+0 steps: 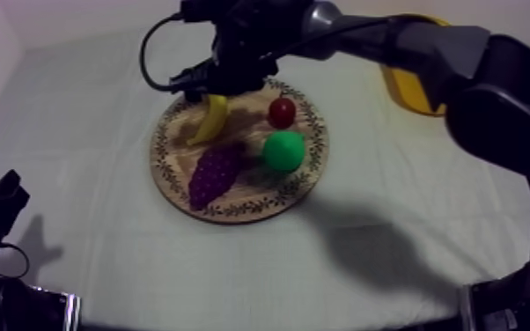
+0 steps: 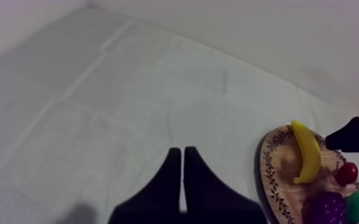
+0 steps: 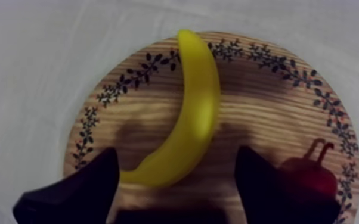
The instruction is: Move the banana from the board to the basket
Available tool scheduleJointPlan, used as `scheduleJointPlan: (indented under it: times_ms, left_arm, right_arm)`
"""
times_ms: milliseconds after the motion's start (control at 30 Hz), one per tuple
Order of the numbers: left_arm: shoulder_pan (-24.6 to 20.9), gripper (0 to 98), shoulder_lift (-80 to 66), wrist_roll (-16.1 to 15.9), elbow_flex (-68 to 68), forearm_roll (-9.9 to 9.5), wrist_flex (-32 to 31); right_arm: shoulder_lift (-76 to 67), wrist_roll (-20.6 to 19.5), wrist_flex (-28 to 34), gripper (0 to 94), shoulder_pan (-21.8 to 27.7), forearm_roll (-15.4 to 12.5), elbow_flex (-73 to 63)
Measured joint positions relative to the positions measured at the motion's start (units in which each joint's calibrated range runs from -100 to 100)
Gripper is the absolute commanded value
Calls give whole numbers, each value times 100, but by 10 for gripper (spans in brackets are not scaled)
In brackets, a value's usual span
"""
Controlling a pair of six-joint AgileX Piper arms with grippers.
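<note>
Here, nearest, my left gripper (image 2: 183, 174) rests at the lower left of the top view, its fingers pressed together into a wedge, well apart from the work. Farther in, my right gripper (image 3: 176, 154) hangs spread wide astride the near end of the banana (image 3: 197, 101), which lies flat on the upper left part of the round wooden board (image 3: 259, 101) at mid-frame. The toy looks light, stiff and smooth, so I judge a pinch across its thick middle surer than its tapering tip, before the carry to the yellow basket (image 1: 409, 88) at the upper right.
</note>
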Motion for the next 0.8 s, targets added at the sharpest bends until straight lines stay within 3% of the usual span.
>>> scheduleJointPlan:
  times_ms: [333, 567, 800]
  left_arm:
    - [0, 1, 0, 0, 0, 0, 0]
    - [0, 1, 0, 0, 0, 0, 0]
    - [0, 1, 0, 0, 0, 0, 0]
  right_arm:
    - [911, 67, 226, 535, 102, -25, -950]
    - [1329, 259, 277, 282, 89, -21, -1342]
    - [1378, 216, 430, 272, 127, 57, -1526]
